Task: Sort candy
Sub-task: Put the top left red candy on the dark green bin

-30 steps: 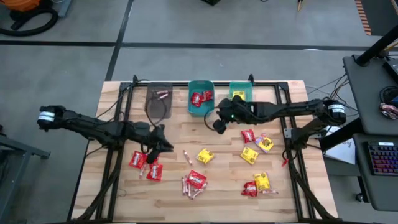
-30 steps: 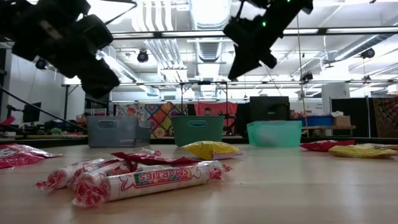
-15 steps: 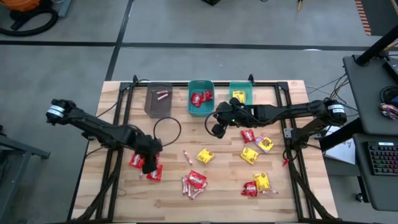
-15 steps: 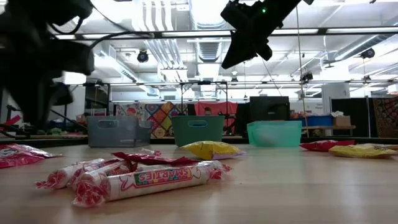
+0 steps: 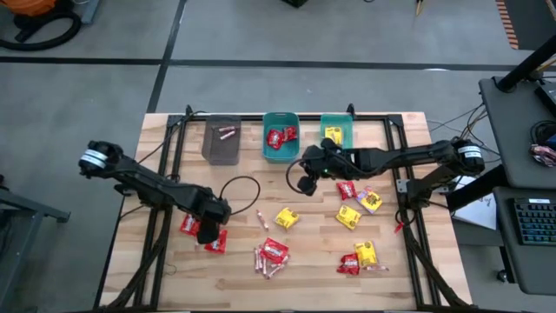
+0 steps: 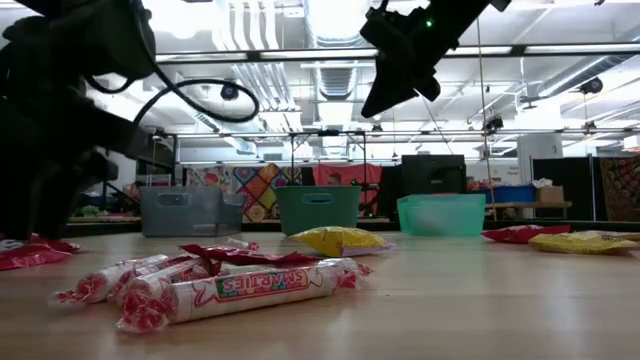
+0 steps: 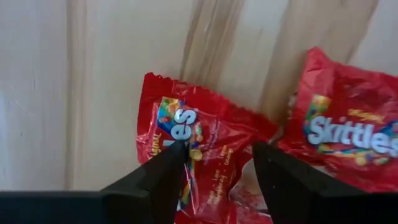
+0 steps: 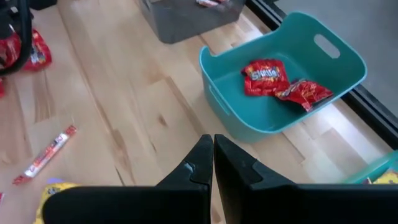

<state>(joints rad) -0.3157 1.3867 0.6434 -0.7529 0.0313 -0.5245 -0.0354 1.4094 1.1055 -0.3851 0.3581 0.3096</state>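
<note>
The left gripper [image 7: 214, 165] has its fingers spread, one on either side of a red Skittles packet [image 7: 199, 152] lying flat on the wooden table [image 5: 234, 269]; the fingertips are low over the wrapper but have not closed on it. A second red packet [image 7: 345, 140] lies just to the side, touching or nearly touching the first. From above, this gripper [image 5: 208, 228] points down at the near-left part of the table, its arm running in low from the left edge with a cable looped above the wrist.

The right gripper [image 8: 212, 163] has its fingers pressed together with nothing between them. It hangs well above the table [image 5: 306, 181], just near of the middle teal bin [image 5: 280, 136], the arm stretched across from the right side.

That teal bin holds red packets [image 8: 266, 73]; the grey bin [image 5: 221, 139] to its left holds stick pieces, and the teal bin [image 5: 335, 129] to its right holds a yellow packet. Yellow packets [image 5: 287, 217], red packets and a cluster of stick rolls [image 6: 235, 288] are scattered over the near and right parts of the table.
</note>
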